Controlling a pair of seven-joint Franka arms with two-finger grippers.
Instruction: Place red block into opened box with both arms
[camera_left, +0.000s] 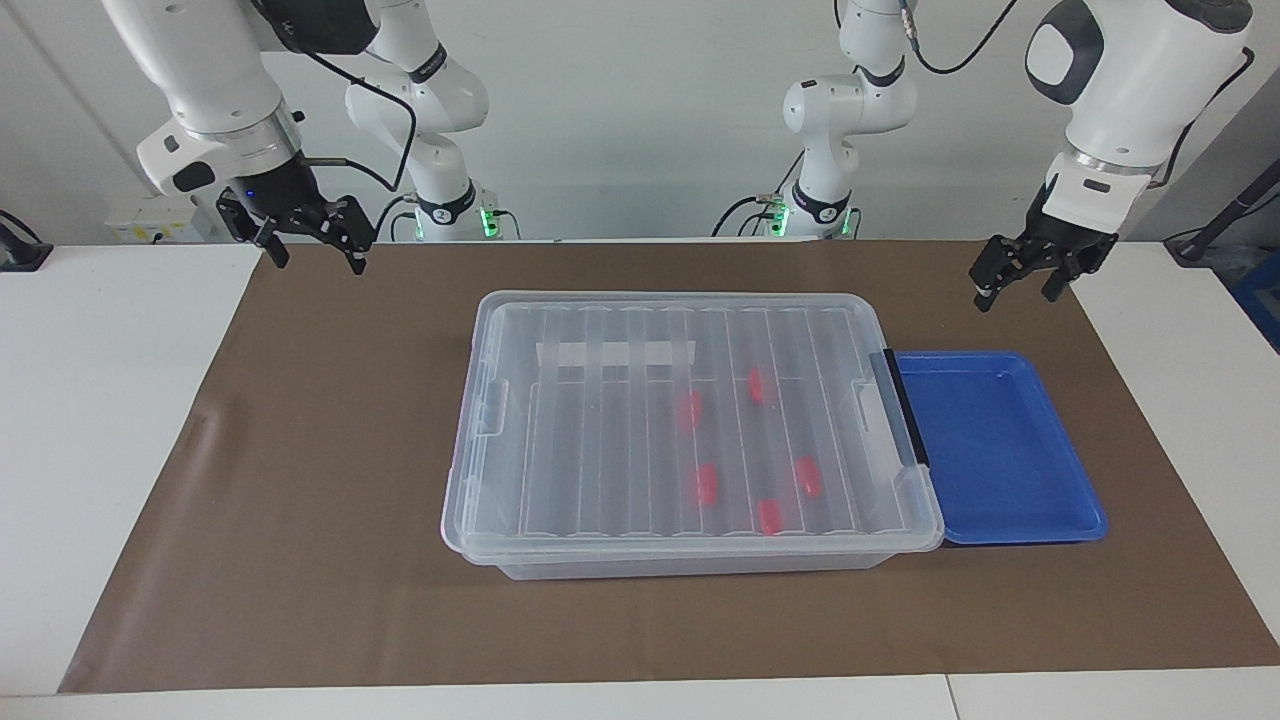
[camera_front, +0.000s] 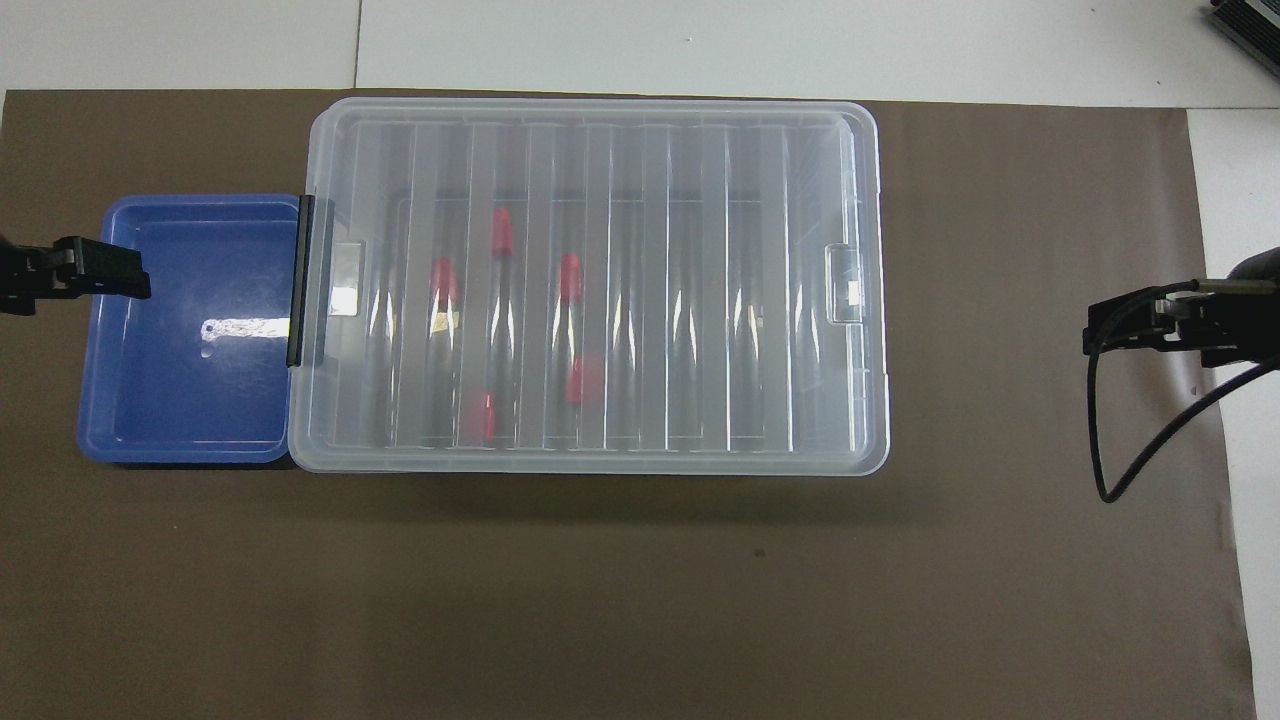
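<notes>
Five small red blocks (camera_left: 706, 483) are lying inside the large rectangular clear plastic storage box (camera_left: 480, 470), showing blurred through its ribbed clear lid (camera_left: 600, 440), which is sitting shut on top; most of them are resting in the half of the box toward the left arm's end of the table. The task's blocks therefore appear to be in the box already, with the lid over them, so either the work is finished or the lid is being treated as the next thing to handle. A white label strip (camera_left: 617, 354) is showing on the box's side nearer to the robots, and a black end handle (camera_left: 908, 408) is running along the box's end toward the left arm. Touching that end, a shallow blue plastic tray (camera_left: 1000, 450) is sitting with nothing in it, probably the place the blocks were meant to come from. Box and tray are resting on a brown mat (camera_left: 300, 480) covering the white table (camera_left: 100, 400). The left gripper (camera_left: 1022, 277) is hanging over the tray's outer end, jaws spread wide and gripping nothing. The right gripper (camera_left: 313, 250) is hanging over the mat well apart from the box, toward the right arm's end, likewise wide apart and carrying nothing. Both arms seem to be waiting clear of the box.
</notes>
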